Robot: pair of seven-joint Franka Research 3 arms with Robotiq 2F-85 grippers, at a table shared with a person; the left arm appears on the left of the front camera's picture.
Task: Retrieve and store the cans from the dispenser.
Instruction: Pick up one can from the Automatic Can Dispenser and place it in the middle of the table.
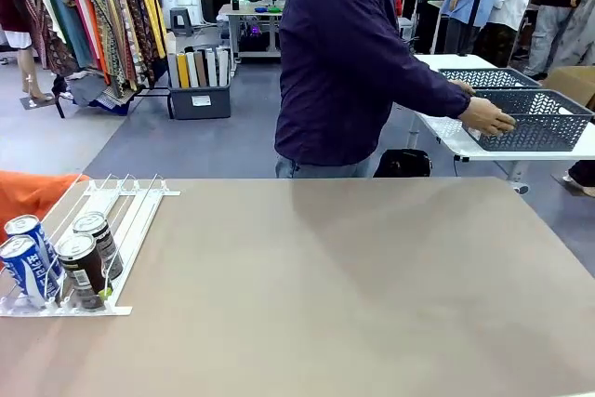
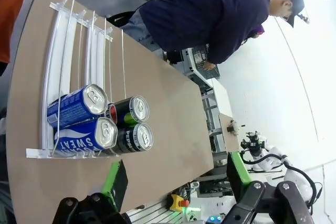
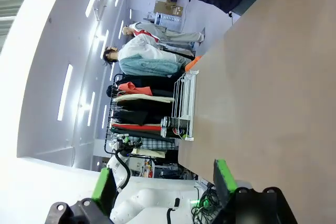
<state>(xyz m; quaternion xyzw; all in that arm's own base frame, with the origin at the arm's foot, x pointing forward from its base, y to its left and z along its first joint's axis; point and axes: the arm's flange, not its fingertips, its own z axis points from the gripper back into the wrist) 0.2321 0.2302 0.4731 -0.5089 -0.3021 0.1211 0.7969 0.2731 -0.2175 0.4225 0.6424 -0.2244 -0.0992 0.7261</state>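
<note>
The counter (image 1: pixel 353 285) is carrying the dispenser (image 1: pixel 125 216) at its left end, on the left arm's side. Across it, the person (image 1: pixel 344 62) is turning away and laying a hand (image 1: pixel 485 116) on a mesh basket (image 1: pixel 544 123) on another table, well apart from the counter. I am reading that basket as the likely store, so nothing is ready yet to receive a can.

Four cans are sitting bunched at the dispenser's low front end. The two blue cans (image 1: pixel 23 262) are in the outer lane and the two brown cans (image 1: pixel 85 269) are just beside them, with the front pair resting against the stoppers.

In the left wrist view the left jaws are hanging spread wide with nothing between the pads (image 2: pixel 113 178), off the dispenser's front and looking at the can tops. The right jaws are also standing spread and empty, pads (image 3: pixel 223 177) over bare counter far from the rack.

The step in hand looks like a first pick by the left arm, and the front brown can (image 2: pixel 137 137) is offering the free side. It is probably best taken around the body below the silver top. One pad would be going down the open side and the other slipping into the tight gap next to the blue can (image 2: pixel 86 136).

The arm should be lifting the can up over the stopper, not dragging it. The can behind will likely be sliding down once the front one leaves, so the lift wants to be slow and straight.
</note>
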